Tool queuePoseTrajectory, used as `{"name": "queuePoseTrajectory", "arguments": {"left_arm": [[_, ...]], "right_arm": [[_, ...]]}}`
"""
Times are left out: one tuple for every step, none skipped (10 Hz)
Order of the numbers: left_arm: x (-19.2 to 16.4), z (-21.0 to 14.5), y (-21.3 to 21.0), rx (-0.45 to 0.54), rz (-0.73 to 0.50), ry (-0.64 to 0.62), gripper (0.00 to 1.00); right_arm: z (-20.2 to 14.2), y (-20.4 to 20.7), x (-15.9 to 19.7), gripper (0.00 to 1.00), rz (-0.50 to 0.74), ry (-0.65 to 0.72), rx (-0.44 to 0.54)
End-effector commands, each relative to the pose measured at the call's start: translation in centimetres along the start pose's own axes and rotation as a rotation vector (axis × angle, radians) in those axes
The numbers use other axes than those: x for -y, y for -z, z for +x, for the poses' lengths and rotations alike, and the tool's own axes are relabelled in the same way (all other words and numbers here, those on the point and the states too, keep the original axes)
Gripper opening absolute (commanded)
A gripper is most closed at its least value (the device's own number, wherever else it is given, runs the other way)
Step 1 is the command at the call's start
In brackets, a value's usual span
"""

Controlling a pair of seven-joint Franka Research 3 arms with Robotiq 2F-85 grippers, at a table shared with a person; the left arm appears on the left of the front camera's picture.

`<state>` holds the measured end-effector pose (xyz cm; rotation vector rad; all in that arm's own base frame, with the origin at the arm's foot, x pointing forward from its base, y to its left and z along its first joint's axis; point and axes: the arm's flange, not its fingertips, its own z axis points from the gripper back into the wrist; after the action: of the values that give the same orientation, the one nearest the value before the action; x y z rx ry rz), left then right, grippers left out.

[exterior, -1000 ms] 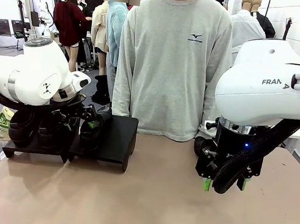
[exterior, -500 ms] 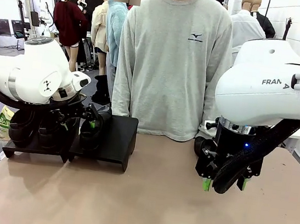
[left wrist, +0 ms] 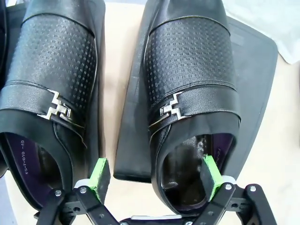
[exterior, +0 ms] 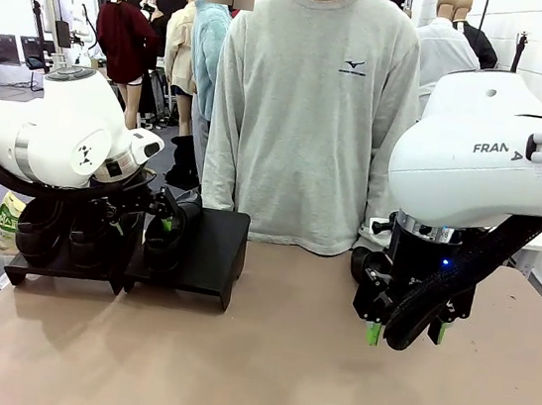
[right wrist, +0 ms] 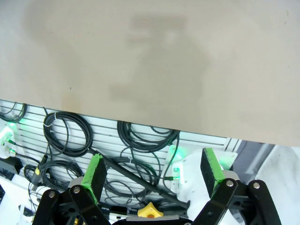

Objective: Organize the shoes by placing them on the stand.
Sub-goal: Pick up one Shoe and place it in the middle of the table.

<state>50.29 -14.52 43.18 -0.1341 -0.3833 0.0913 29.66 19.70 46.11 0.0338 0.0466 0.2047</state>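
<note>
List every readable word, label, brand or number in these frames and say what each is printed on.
"FRAN A", partly cut by a seam: on the right arm's white housing.
"010-47", roughly, stamped sideways: on the insole of the left-hand shoe in the left wrist view.
Small logo with wording on the person's grey sweatshirt: too small to read.
Green-and-white bag beside the table: print blurred.

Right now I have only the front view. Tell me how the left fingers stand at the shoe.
Observer: In the left wrist view the left fingers are open, one green pad at the opening of a buckled shoe lying on the stand, the other outside it.
Operator: Check its neighbour.
Observer: A second buckled shoe lies beside it on the other unit; bare table shows between the units.
Operator: Now the right side.
Observer: The right fingers are open, nothing between them, over the table's edge.
</note>
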Motion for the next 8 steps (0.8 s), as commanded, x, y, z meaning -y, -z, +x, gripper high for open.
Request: {"name": "queuePoseTrajectory", "arguments": {"left_arm": [[0.0, -0.1, 0.0, 0.017, 0.004, 0.001, 1.00], [0.0, -0.1, 0.0, 0.017, 0.004, 0.001, 1.00], [0.0, 0.0, 0.0, 0.000, 0.000, 0.000, 1.00], [0.3, -1.1, -4.1, 0.127, 0.052, 0.056, 1.00], [0.0, -1.6, -7.5, 0.209, 0.029, 0.073, 1.00], [-0.5, -2.5, -9.8, 0.179, 0.002, 0.038, 1.00], [0.1, -4.0, -9.8, -0.001, -0.019, 0.020, 1.00], [1.4, -5.5, -9.4, -0.088, 0.034, 0.039, 1.00]], "right_arm": [[0.2, -0.4, 0.1, 1.00, -0.015, -0.016, -0.009], [0.2, -0.4, 0.1, 1.00, -0.015, -0.016, -0.009], [0.2, -0.4, 0.1, 1.00, -0.015, -0.016, -0.009], [0.2, -0.4, 0.1, 1.00, -0.015, -0.016, -0.009], [0.2, -0.4, 0.1, 1.00, -0.015, -0.016, -0.009], [0.2, -0.4, 0.1, 1.00, -0.015, -0.016, -0.009], [0.2, -0.4, 0.1, 1.00, -0.015, -0.016, -0.009], [0.2, -0.4, 0.1, 1.00, -0.015, -0.016, -0.009]]}}
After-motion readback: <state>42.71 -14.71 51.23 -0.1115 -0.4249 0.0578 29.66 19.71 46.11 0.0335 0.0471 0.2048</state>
